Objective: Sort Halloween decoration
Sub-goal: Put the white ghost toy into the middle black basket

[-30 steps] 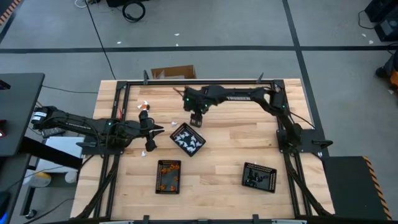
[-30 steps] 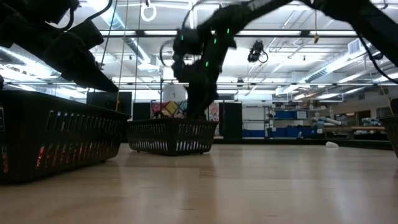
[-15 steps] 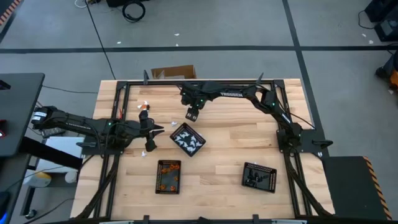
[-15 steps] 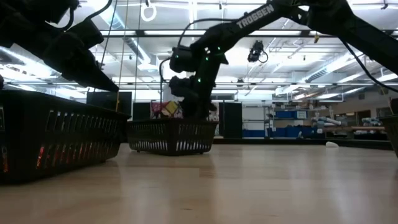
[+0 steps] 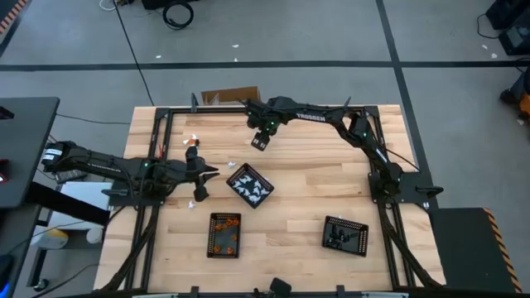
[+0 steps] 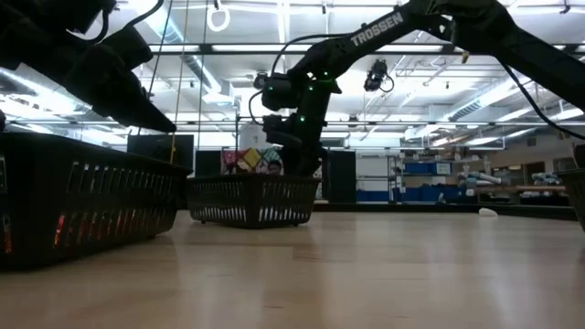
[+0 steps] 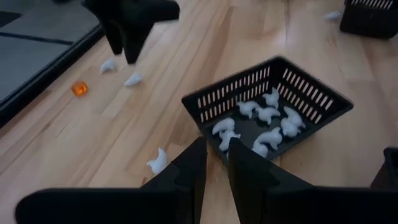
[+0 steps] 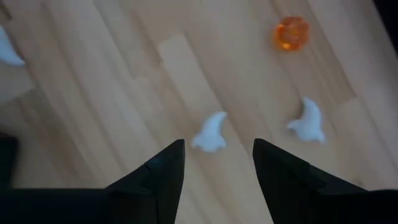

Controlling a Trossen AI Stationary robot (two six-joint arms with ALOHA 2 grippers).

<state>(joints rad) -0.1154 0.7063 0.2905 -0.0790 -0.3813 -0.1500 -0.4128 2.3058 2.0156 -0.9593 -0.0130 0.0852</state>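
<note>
Nearest, on the pale wooden plank surface, two black rectangular mesh trays sit well apart, one holding tiny orange toy pieces, the other tiny black toy pieces. Farther in, a third black mesh tray carries small white ghost-shaped pieces. Just beside it hovers the left end effector, its fingers nearly together with nothing between them. Beyond, the right end effector hangs half open and empty over loose white ghost pieces and a small orange bead-like piece near the surface's far edge.
</note>
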